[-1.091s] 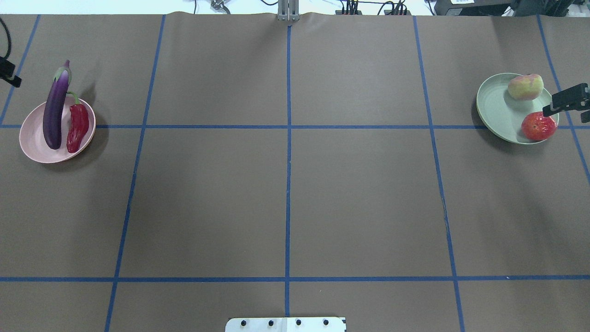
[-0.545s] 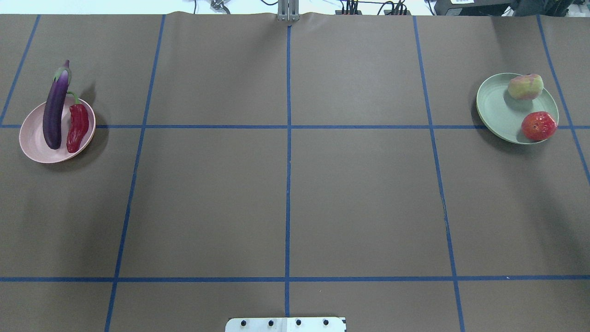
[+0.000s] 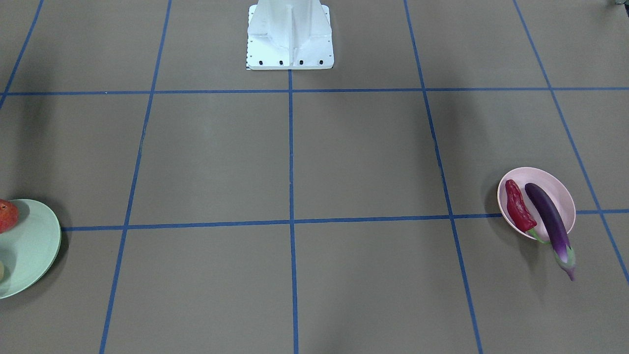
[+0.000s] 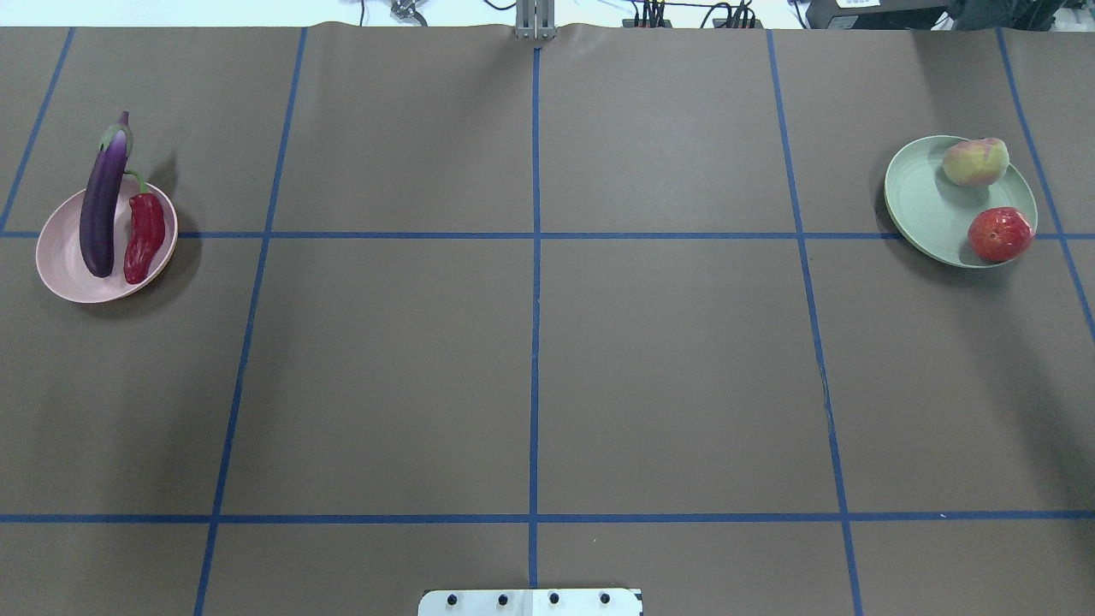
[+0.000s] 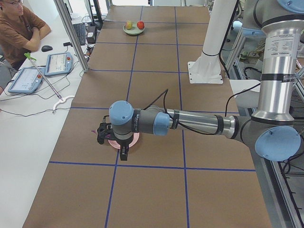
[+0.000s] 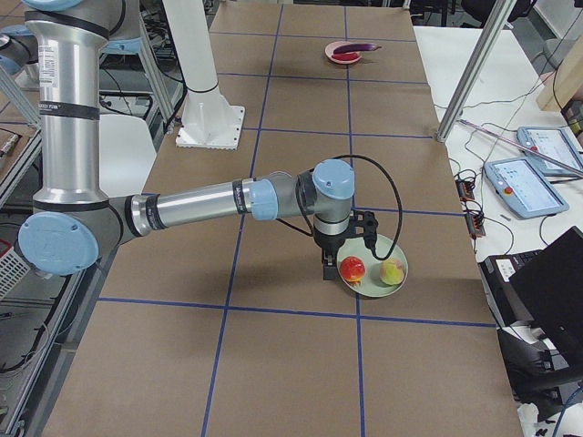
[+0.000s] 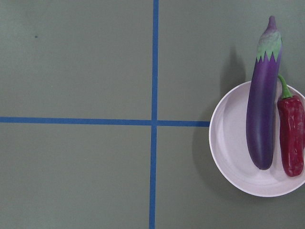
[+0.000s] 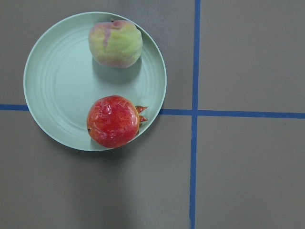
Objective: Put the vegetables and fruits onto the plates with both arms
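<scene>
A second ago my right hand (image 6: pixel 330 264) cut into the overhead view at the green plate (image 4: pixel 920 201), and the left hand (image 5: pixel 113 138) showed at the opposite edge. Both have now left that view. In the side views each one hangs above its plate, but I cannot tell from there whether the fingers are spread or closed.

I judge the placing finished. The pomegranate (image 4: pixel 999 233) and the peach (image 4: pixel 975 161) lie on the green plate. The eggplant (image 4: pixel 103 201) and the chili pepper (image 4: pixel 144 235) lie side by side on the pink plate (image 4: pixel 56 257), with the eggplant's cap end hanging out over the rim.

The worktop (image 4: pixel 530 359) is brown sheet gridded with blue tape, with the white base block (image 3: pixel 290 34) at the robot's edge. A seated operator (image 5: pixel 19 26) with tablets (image 5: pixel 57 64) is alongside.
</scene>
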### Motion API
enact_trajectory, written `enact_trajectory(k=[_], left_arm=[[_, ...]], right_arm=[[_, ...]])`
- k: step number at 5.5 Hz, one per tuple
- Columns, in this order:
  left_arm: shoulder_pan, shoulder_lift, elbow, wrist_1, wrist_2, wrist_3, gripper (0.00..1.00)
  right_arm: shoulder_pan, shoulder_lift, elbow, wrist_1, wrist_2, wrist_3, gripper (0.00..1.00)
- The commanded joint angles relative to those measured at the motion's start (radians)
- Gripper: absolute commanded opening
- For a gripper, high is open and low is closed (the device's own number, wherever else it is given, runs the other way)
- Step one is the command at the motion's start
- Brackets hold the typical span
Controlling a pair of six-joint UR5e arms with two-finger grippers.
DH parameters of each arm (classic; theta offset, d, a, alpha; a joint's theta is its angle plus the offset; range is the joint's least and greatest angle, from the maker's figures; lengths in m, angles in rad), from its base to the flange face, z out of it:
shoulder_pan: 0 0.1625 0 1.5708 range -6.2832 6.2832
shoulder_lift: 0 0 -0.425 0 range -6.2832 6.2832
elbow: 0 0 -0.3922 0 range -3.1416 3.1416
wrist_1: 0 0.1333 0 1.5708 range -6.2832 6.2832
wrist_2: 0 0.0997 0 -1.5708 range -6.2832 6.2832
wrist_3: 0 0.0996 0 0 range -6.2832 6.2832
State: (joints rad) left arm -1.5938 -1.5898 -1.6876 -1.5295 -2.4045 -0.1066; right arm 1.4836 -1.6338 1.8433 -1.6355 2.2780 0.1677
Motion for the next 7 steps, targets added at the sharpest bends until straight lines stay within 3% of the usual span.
enact_trajectory(k=[1, 7], left_arm=[[0.000, 0.007, -0.017, 0.057, 0.014, -0.005, 1.00], [0.003, 0.108, -0.113, -0.069, 0.007, -0.031, 1.00]], right_arm=[[0.003, -0.009, 0.002, -0.003, 0.005, 0.001, 1.00], [0.001, -0.041, 0.001, 0.005, 0.036, 0.004, 1.00]])
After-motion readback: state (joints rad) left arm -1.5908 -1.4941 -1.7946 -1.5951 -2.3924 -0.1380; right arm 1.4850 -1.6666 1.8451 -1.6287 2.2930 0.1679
